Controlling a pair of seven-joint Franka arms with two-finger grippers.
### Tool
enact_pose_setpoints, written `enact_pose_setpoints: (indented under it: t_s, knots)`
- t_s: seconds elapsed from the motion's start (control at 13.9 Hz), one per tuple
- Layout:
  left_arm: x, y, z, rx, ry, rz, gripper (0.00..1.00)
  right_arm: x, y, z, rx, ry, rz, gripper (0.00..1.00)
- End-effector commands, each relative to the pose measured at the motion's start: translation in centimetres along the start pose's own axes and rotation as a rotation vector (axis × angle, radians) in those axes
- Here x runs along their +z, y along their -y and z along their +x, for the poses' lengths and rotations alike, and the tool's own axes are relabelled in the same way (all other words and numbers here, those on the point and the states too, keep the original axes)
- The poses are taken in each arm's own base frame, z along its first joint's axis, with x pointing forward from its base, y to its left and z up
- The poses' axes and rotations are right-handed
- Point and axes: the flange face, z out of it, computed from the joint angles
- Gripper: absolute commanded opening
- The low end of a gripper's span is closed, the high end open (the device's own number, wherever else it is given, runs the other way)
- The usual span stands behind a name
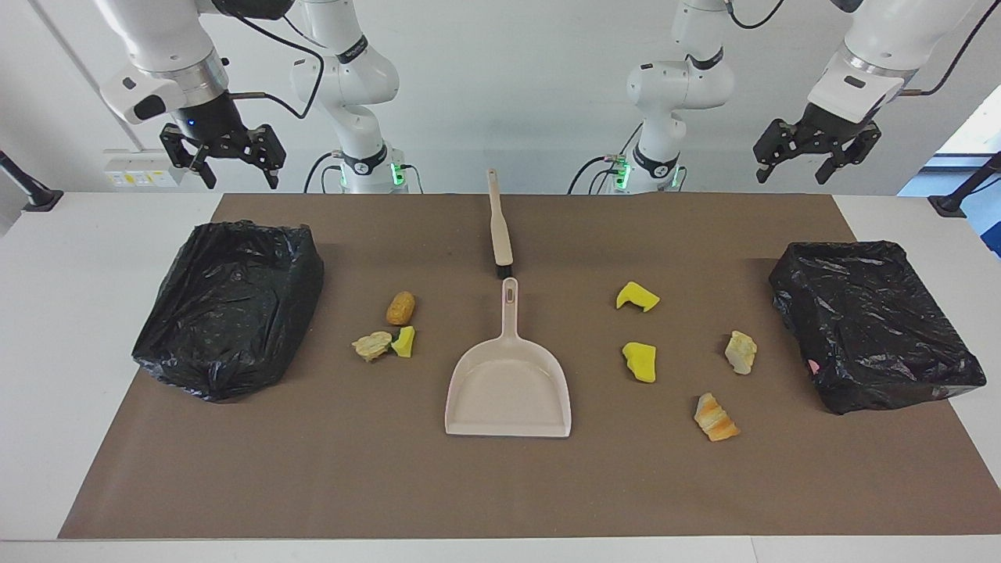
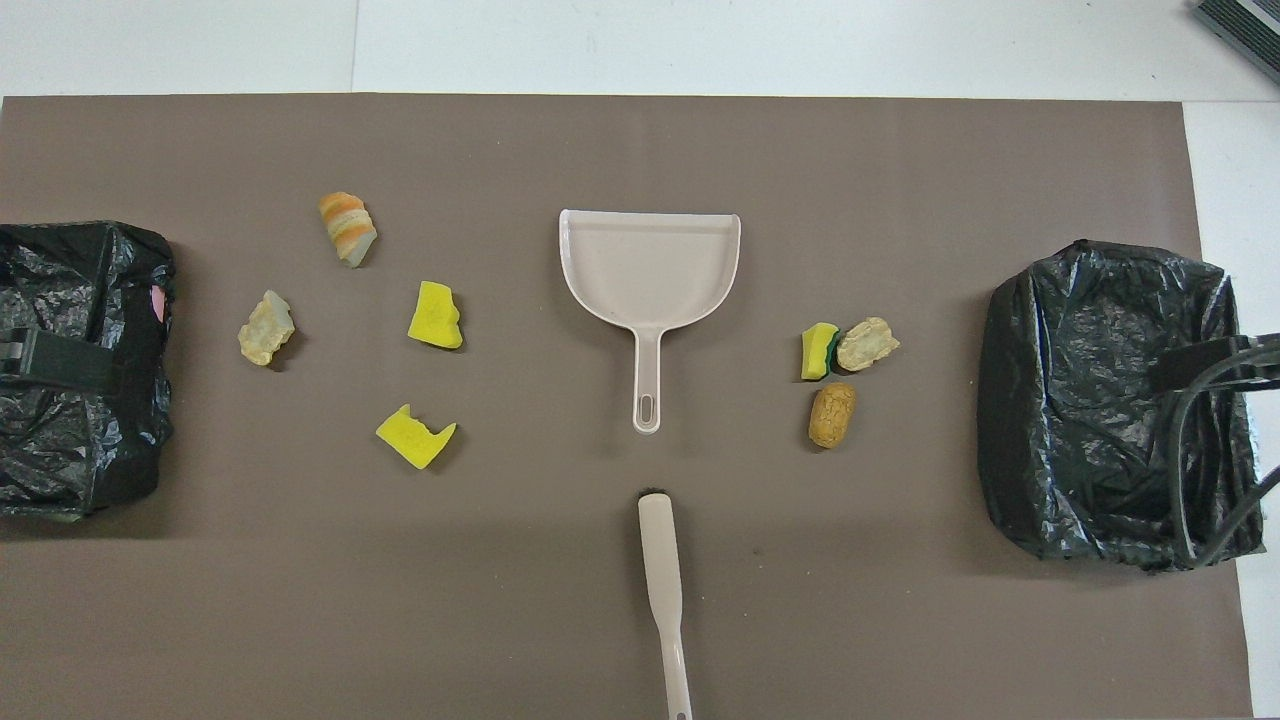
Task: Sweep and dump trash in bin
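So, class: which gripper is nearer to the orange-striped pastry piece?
Left. The left gripper hangs above the table edge at the same end as the orange-striped pastry piece. The right gripper hangs above the edge at the right arm's end.

- Brown mat (image 1: 391,485) laid flat over the white surface (image 1: 86,328), covering most of it.
- Grey slatted object (image 2: 1245,22) partly visible at the surface's corner, type undetermined.
- Wall socket plate (image 1: 137,173) at the surface's edge.
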Motion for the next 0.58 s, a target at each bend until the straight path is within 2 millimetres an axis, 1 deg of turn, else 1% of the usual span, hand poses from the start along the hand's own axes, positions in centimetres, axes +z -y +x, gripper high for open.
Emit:
enact_pose_setpoints:
  t_s: [0.0, 0.14, 0.22, 0.5]
  knots:
    - [0.0, 0.2, -0.3, 0.004, -0.021, -0.003, 1.00, 0.0, 0.2, -0.3, -0.028, -0.010, 0.025, 1.00]
    - [0.0, 0.1, -0.5, 0.002, -0.012, -0.003, 1.00, 0.0, 0.2, -0.4, -0.028, -0.009, 0.027, 1.00]
    - [0.0, -0.3, -0.4, 0.008, -0.017, -0.002, 1.00, 0.0, 0.2, -0.4, -0.028, -0.007, 0.027, 1.00]
    - [-0.1, -0.8, -0.3, 0.010, -0.021, -0.002, 1.00, -0.2, 0.3, -0.4, -0.033, -0.003, 0.026, 1.00]
